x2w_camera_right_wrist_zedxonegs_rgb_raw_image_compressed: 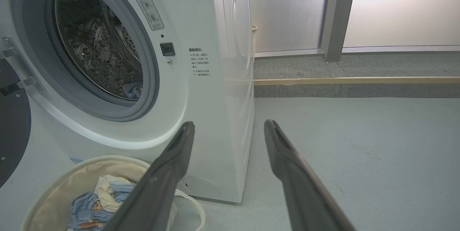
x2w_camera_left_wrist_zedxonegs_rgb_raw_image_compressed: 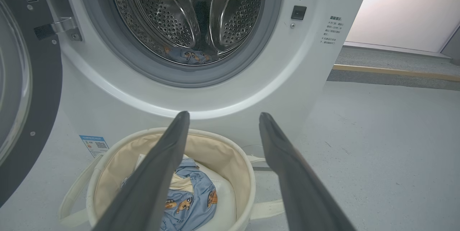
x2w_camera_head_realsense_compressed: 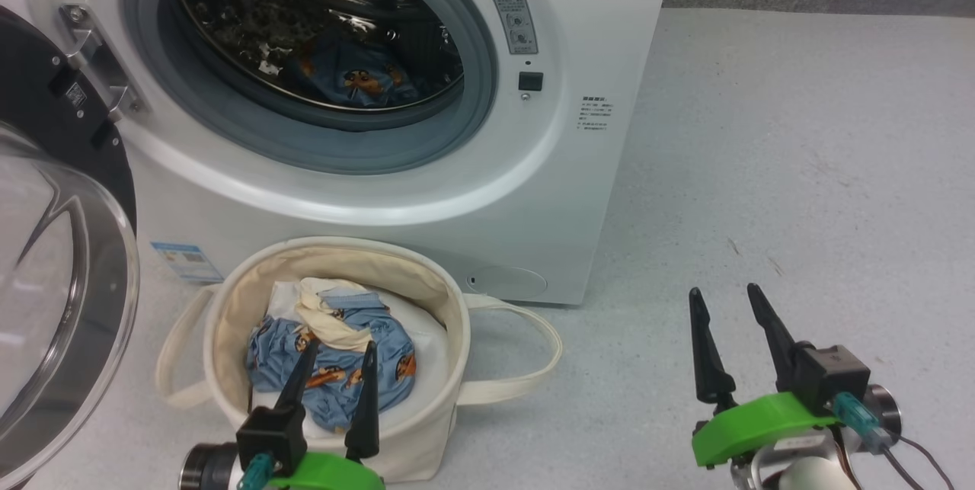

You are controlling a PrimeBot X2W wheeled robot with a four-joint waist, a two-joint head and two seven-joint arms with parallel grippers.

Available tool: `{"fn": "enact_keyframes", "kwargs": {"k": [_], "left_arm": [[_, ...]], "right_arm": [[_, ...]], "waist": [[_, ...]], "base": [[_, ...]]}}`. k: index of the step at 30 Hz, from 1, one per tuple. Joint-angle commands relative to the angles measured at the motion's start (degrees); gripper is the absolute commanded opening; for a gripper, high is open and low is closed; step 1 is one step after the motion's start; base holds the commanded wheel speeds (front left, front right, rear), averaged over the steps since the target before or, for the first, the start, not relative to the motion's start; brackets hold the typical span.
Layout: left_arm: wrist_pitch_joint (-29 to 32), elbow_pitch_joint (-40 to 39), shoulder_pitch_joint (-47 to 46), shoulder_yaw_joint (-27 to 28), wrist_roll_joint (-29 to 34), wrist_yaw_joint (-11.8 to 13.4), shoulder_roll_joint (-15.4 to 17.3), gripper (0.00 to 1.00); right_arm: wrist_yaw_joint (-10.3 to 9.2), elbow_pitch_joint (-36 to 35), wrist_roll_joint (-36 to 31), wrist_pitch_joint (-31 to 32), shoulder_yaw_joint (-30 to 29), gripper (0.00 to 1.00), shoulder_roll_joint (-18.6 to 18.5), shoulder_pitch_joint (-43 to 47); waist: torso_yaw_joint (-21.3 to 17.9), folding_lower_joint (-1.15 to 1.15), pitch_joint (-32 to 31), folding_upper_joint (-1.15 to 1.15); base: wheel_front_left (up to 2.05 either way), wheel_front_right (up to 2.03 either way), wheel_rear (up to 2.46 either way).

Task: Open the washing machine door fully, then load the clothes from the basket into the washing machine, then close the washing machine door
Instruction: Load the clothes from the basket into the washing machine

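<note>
Head view: left hand (x2w_camera_head_realsense_compressed: 343, 344) is closest, low down. Its fingers point up, wide apart, holding nothing, just over the clothes (x2w_camera_head_realsense_compressed: 327, 391) in the basket (x2w_camera_head_realsense_compressed: 453, 307). Right hand (x2w_camera_head_realsense_compressed: 724, 290) is spread too & empty, above bare floor (x2w_camera_head_realsense_compressed: 800, 170).

Left wrist view: fingers (x2w_camera_left_wrist_zedxonegs_rgb_raw_image_compressed: 158, 166) are spread over the basket. One blue piece lies in the drum (x2w_camera_left_wrist_zedxonegs_rgb_raw_image_compressed: 161, 19) of the washing machine (x2w_camera_left_wrist_zedxonegs_rgb_raw_image_compressed: 273, 80). Door (x2w_camera_left_wrist_zedxonegs_rgb_raw_image_compressed: 39, 98) hangs open at left.

Right wrist view: fingers apart, nothing between, machine's corner ahead.

Left hand (x2w_camera_left_wrist_zedxonegs_rgb_raw_image_compressed: 222, 116) fingers spread over basket (x2w_camera_left_wrist_zedxonegs_rgb_raw_image_compressed: 248, 173) holding clothes (x2w_camera_left_wrist_zedxonegs_rgb_raw_image_compressed: 194, 206); washing machine door (x2w_camera_left_wrist_zedxonegs_rgb_raw_image_compressed: 39, 80) swung wide.
</note>
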Motion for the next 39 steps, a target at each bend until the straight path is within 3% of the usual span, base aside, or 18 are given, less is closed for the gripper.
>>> {"fn": "enact_keyframes", "kwargs": {"k": [1, 13, 17, 23, 32, 39], "left_arm": [[-0.3, -2.2, -1.4, 1.9, 0.1, 0.3, 0.6, 1.0], [-0.3, 0.5, -2.6, 1.6, -0.4, 0.3, 0.6, 1.0], [-0.3, 4.7, -5.0, 1.4, -0.6, -0.3, 0.6, 1.0], [-0.3, 16.3, -14.3, 2.1, -2.1, -2.4, 0.6, 1.0], [2.1, 43.1, -37.4, 4.0, -5.5, -5.5, 0.9, 1.0], [4.2, 51.8, -49.2, 5.4, -7.7, -4.8, 0.9, 1.0]], "right_arm": [[0.03, -1.5, -0.2, -0.7, 1.1, 1.0, 0.0, -1.4], [0.03, -2.2, -0.3, -0.7, 1.4, 1.0, 0.0, -2.2], [0.03, -3.5, -0.7, -0.7, 1.1, 1.0, 0.0, -3.0], [0.03, -8.2, -1.4, -0.7, 2.0, 1.0, 0.0, -5.2], [0.03, -17.1, -4.0, -0.7, 3.5, 1.0, 0.0, -8.9], [0.03, -21.1, -5.4, -0.7, 3.1, 1.0, -0.2, -9.9]], "waist": [[0.0, 0.0, 0.0, 0.0], [-0.3, 0.0, 2.9, 0.0], [-0.3, 0.0, 6.4, 0.0], [-0.3, 0.0, 15.2, 0.0], [-0.4, 0.0, 30.3, 0.0], [-0.8, 0.0, 38.2, 0.0]], "base": [[0.0, 0.0, 0.0], [0.0, 0.0, 0.0], [0.0, 0.0, 0.0], [0.0, 0.0, 0.0], [0.0, 0.0, 0.0], [0.0, 0.0, 0.0]]}}
